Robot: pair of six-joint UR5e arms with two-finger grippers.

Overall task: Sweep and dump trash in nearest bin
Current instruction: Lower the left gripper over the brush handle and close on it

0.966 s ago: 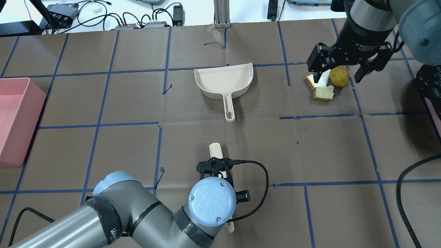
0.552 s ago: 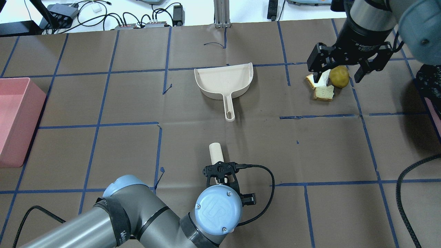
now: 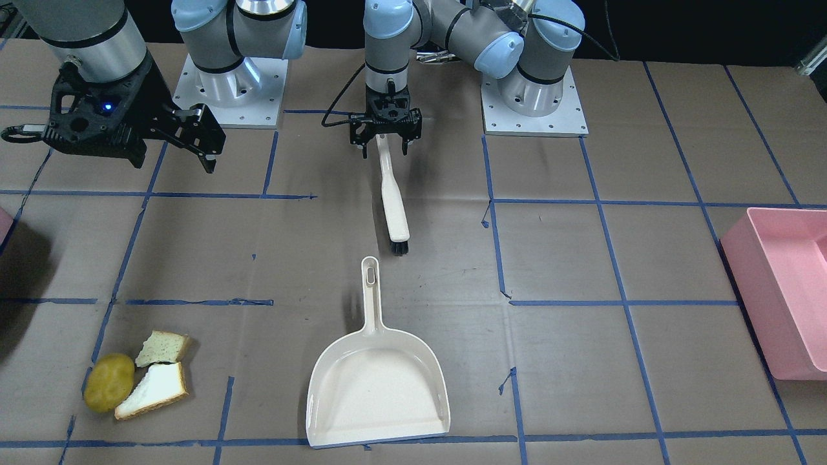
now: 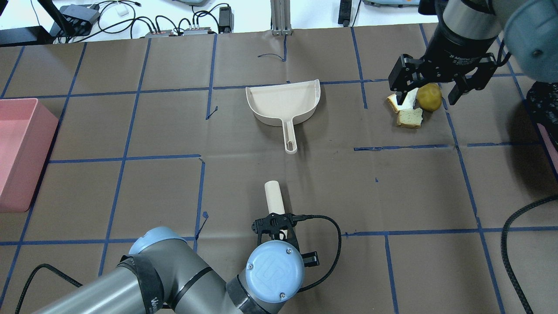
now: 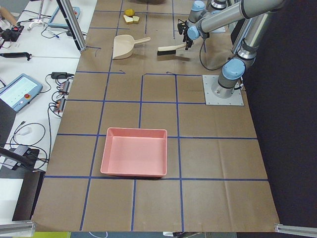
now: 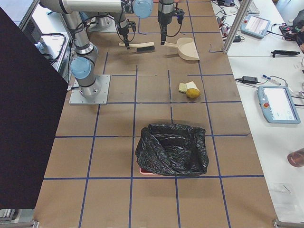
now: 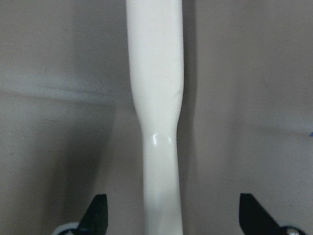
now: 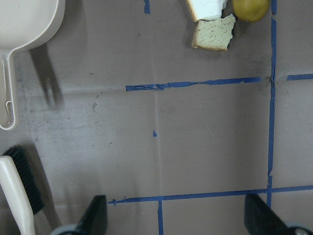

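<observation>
Brown paper gridded with blue tape covers the table (image 3: 581,258). From the front camera I have the left gripper (image 3: 386,147) spread open astride the handle end of the brush (image 3: 394,206), not yet clamped. The right gripper (image 3: 171,161) hangs open and empty at ten o'clock. The trash (image 3: 139,394), a potato-like lump (image 3: 108,382) with two bread slices (image 3: 163,349) just beside it, lies at seven o'clock, well apart from the empty dustpan (image 3: 378,387) at six. Overhead, the same pile sits at two o'clock, under the raised right gripper. Left-end camera: the pink tub (image 5: 134,130) is bare inside and far from the pile. Right-end camera: the bin (image 6: 144,171), lined with a black bag (image 6: 171,149), sits at six o'clock of the trash, so I judge it the nearest; what the bag holds I cannot tell. Left wrist: both jaws stand clear of the handle. Right wrist: nothing between the jaws, trash at one o'clock. I reckon this is the opening step, picking up the tools. Next I close on the handle, and the right arm has to fetch the dustpan.
</observation>
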